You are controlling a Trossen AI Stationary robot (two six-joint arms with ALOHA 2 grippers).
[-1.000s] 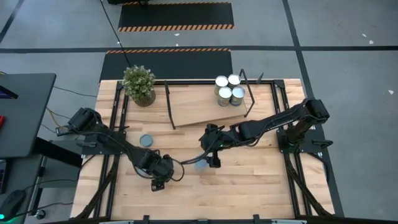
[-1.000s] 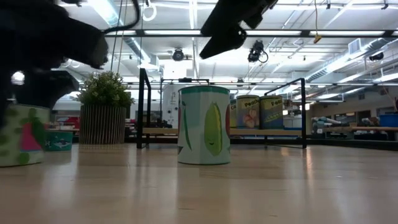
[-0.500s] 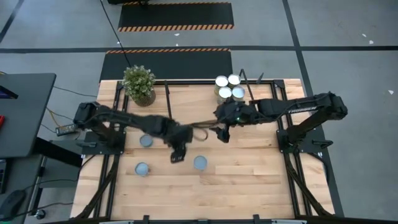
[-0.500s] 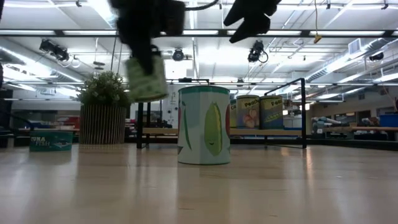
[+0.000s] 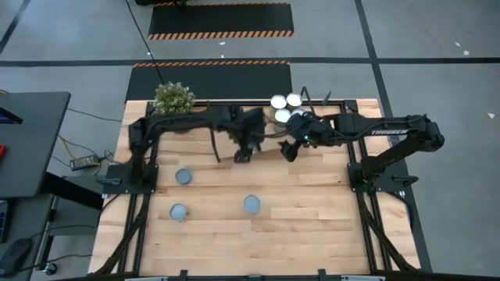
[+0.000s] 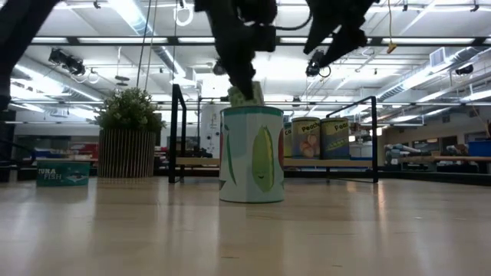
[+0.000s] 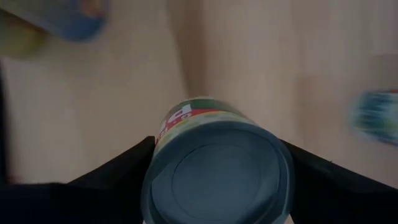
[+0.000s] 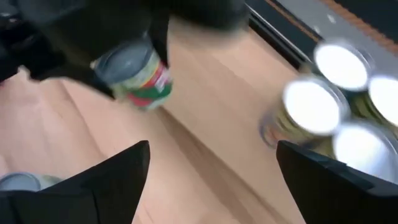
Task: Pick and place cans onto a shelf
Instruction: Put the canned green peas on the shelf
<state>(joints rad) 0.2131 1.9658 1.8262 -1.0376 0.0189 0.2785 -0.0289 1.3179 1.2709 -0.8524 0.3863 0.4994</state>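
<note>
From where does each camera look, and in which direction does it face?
High: above the table, facing straight down; both arms show, left gripper and right gripper.
Low: at tabletop height, facing level past the corn can into the room; arms enter from above.
Left wrist: on the left arm, facing the held can between its fingers.
Right wrist: on the right arm, facing the shelf cans past its open fingers.
Shared: both wrist views show the held can.

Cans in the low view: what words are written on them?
"TUNA FISH": short teal can, far left.
"Peach", roughly: blurry can on the shelf.
Corn can: only a picture, no words.
Held can in the left pincer: white letters on a red band, a "P" readable.
</note>
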